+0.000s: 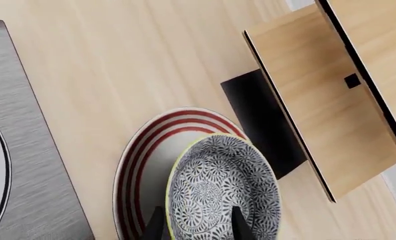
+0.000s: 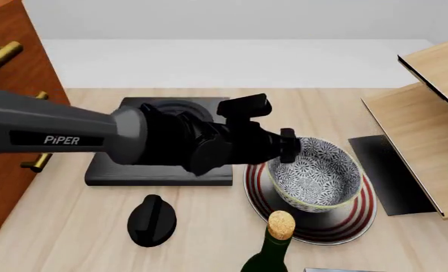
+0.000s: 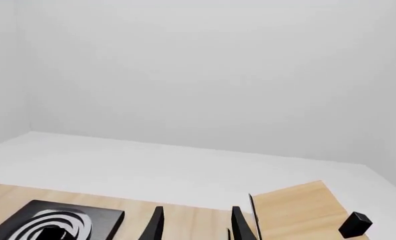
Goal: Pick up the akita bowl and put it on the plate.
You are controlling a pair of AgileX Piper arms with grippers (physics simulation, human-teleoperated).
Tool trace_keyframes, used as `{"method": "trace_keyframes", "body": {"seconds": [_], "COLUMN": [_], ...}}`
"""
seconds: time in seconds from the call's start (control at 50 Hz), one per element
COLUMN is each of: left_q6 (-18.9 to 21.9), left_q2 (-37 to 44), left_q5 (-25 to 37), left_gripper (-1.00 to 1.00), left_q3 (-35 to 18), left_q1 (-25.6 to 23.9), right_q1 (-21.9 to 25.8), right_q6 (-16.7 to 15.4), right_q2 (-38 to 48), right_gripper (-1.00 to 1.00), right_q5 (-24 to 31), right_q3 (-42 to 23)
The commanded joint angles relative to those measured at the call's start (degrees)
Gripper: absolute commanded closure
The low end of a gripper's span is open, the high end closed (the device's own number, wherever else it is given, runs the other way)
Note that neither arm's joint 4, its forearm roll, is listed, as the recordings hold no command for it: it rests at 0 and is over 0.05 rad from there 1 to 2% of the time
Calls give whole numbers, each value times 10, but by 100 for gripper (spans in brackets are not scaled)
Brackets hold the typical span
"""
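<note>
The akita bowl (image 2: 315,172), black-and-white floral with a pale yellow rim, sits on the plate (image 2: 345,222), which is white with red rings, right of the table's middle. My left gripper (image 2: 288,148) is at the bowl's left rim. In the left wrist view the left gripper (image 1: 198,227) is open and straddles the rim of the akita bowl (image 1: 221,187): one finger over the plate (image 1: 144,160), the other inside the bowl. My right gripper (image 3: 196,225) shows only in its wrist view, open, raised and holding nothing.
A black square slab (image 2: 160,170) lies behind my left arm. A black knob-shaped object (image 2: 152,221) and a corked bottle (image 2: 275,243) stand near the front edge. A wooden shelf (image 2: 427,141) over a black sheet (image 2: 390,170) stands right, a brown cabinet (image 2: 12,113) left.
</note>
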Motion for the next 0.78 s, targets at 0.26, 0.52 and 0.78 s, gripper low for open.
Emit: {"method": "trace_keyframes", "body": {"seconds": [0.26,0.52,0.78], "left_q6": [31,64,114], "left_q2": [-156,-276,-404], "left_q5": [121,196,278], "left_gripper": [-100,-100,-100], "left_q3": [20,18,11], "left_q1": [26,37,46], "right_q1": [-21,-13,-27], "right_q6": [-3,-15,-25], "right_q2": [-79,-94,-112], "right_gripper": [-100,-100,-100], "right_q5": [52,65,83], "right_q3": [19,14,5]}}
